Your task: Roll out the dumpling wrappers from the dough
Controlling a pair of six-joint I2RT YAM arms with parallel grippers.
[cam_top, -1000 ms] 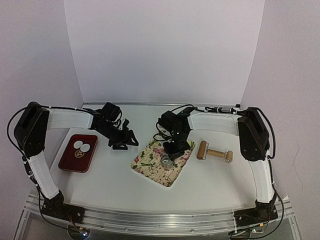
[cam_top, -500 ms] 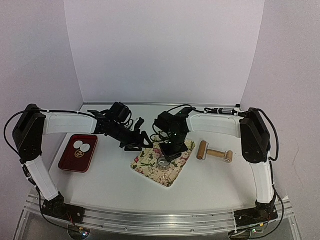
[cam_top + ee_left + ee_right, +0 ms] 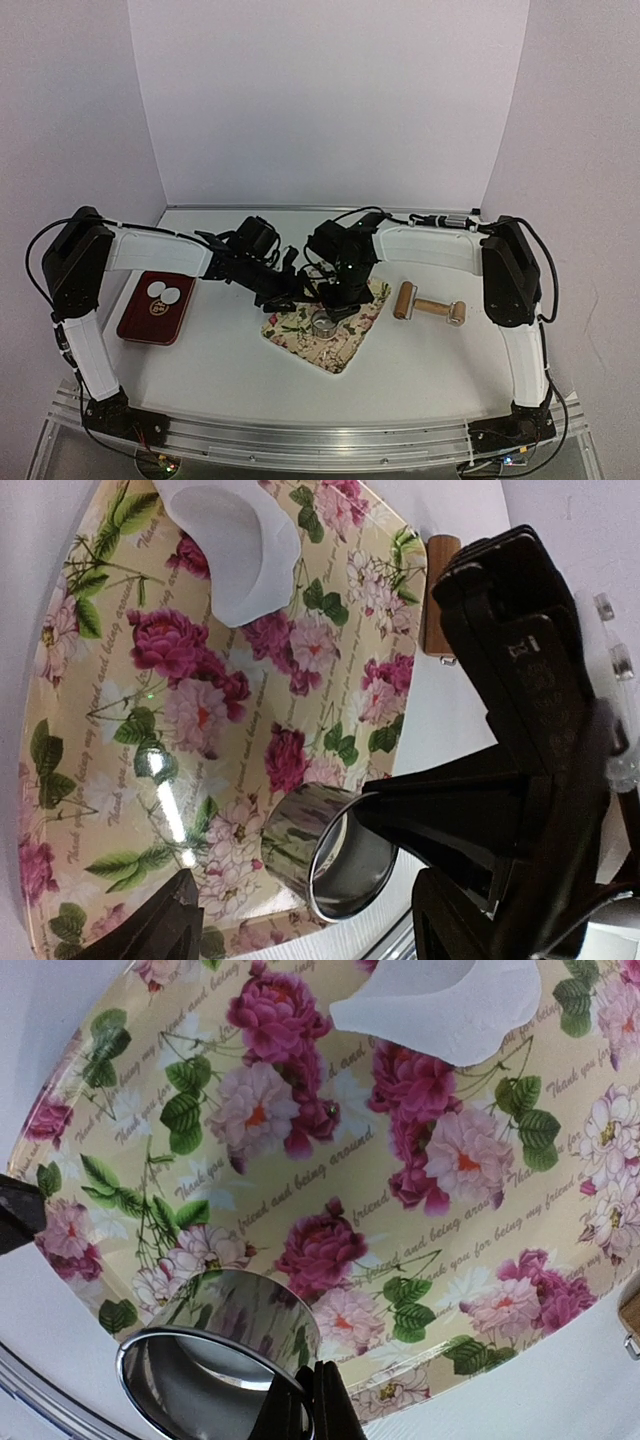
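Observation:
Two white dumpling wrappers [image 3: 164, 293] lie in the red tray [image 3: 140, 324] at the left. A sheet of white dough [image 3: 240, 550] with a round bite cut from it lies on the floral mat [image 3: 340, 350]; it also shows in the right wrist view [image 3: 450, 1000]. My right gripper [image 3: 333, 303] is shut on the rim of the metal ring cutter [image 3: 215, 1355], which is held just above the mat [image 3: 330, 1160]. My left gripper [image 3: 288, 290] is open over the mat's left part, and the ring cutter [image 3: 325, 865] sits just beyond its fingers [image 3: 160, 930].
A wooden rolling pin [image 3: 430, 305] lies on the table to the right of the mat. The red tray stands near the left arm. The two grippers are close together over the mat. White walls close the back and sides.
My left arm has swung right, from beside the red tray to over the floral mat next to the right gripper. The right gripper keeps holding the ring cutter and has barely moved.

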